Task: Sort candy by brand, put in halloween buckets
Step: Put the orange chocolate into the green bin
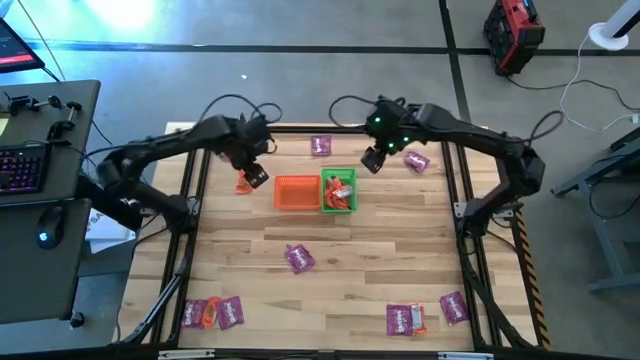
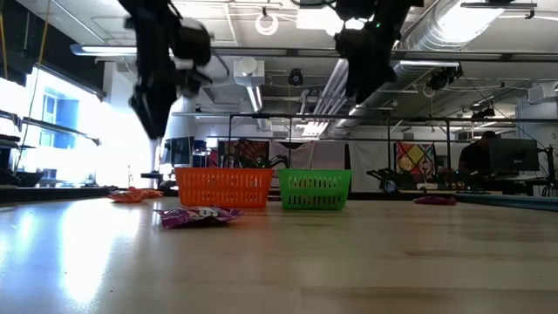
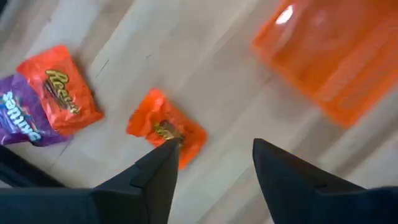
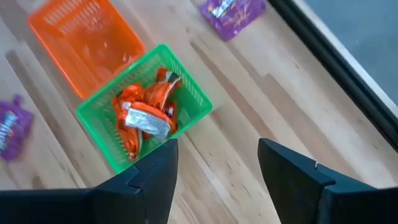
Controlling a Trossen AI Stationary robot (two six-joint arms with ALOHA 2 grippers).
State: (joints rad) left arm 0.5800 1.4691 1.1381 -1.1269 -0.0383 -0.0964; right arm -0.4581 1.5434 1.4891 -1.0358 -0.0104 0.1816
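Note:
An orange bucket and a green bucket stand side by side at the table's far middle. The green one holds several orange-red packets. My left gripper is open and empty. It hangs above the table just left of the orange bucket, over an orange-red packet that lies flat on the wood. My right gripper is open and empty. It hangs above the table just beyond the green bucket's far right corner. A purple packet lies to its right.
Purple packets lie at the far middle, the table's middle, the near left and the near right. Orange-red packets lie beside them at the near left and the near right. A dark frame rail borders the table.

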